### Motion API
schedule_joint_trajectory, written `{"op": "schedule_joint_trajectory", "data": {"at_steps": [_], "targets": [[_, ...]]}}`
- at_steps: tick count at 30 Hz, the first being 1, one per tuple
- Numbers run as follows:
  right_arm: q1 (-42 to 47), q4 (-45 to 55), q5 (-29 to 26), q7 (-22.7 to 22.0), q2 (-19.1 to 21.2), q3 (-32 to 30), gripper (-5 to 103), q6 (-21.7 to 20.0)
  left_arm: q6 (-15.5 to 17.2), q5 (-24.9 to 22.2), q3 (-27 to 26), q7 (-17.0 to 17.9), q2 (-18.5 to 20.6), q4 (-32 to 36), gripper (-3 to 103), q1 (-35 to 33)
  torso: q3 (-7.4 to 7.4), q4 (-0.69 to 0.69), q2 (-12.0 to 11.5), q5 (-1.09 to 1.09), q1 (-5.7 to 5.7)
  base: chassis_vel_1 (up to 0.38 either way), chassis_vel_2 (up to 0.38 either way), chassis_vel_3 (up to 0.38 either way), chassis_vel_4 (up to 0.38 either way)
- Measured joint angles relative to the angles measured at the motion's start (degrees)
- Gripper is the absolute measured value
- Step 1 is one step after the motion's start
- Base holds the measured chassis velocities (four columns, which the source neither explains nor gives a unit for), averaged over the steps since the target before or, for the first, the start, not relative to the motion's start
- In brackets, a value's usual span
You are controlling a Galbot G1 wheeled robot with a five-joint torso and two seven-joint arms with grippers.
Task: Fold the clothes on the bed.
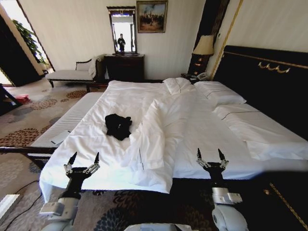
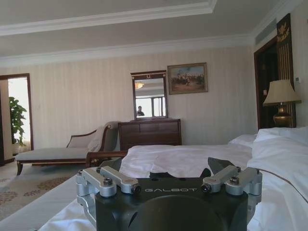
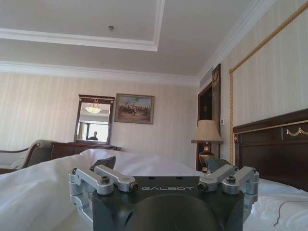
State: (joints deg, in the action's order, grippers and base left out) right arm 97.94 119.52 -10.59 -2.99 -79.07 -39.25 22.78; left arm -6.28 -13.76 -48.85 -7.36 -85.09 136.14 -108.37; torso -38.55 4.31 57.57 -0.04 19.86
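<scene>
The black T-shirt (image 1: 118,126) lies crumpled on the bed's (image 1: 269,139) white duvet, well beyond the left claw (image 1: 83,160) and right claw (image 1: 210,156), both spread open and empty at the bed's near edge; soft, light and limp, it probably wants pinching at shoulders or hem.

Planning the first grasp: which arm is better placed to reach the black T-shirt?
Probably the left. The black T-shirt lies crumpled just beyond the open left gripper; the right gripper is farther off.

A dark dresser (image 1: 124,67) under a mirror (image 1: 122,30), beside a chaise (image 1: 72,73), perhaps upholstered.
</scene>
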Motion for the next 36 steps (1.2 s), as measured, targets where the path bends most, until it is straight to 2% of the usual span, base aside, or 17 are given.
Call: {"op": "schedule_joint_trajectory", "data": {"at_steps": [8,36], "targets": [[-0.04,0.18,-0.3,0.42,0.02,-0.21,100,0.54,-0.02,0.0,0.05,0.0,-0.01,0.03,100,-0.04,0.0,0.0,0.0,0.08,0.0,0.027,0.0,-0.006,-0.014],[-0.28,0.14,0.05,-0.2,-0.42,0.23,100,-0.16,0.02,0.69,0.68,0.66,-0.41,-0.31,100,0.09,-0.01,0.0,-0.02,0.04,0.02,-0.02,0.018,0.022,-0.017]]}}
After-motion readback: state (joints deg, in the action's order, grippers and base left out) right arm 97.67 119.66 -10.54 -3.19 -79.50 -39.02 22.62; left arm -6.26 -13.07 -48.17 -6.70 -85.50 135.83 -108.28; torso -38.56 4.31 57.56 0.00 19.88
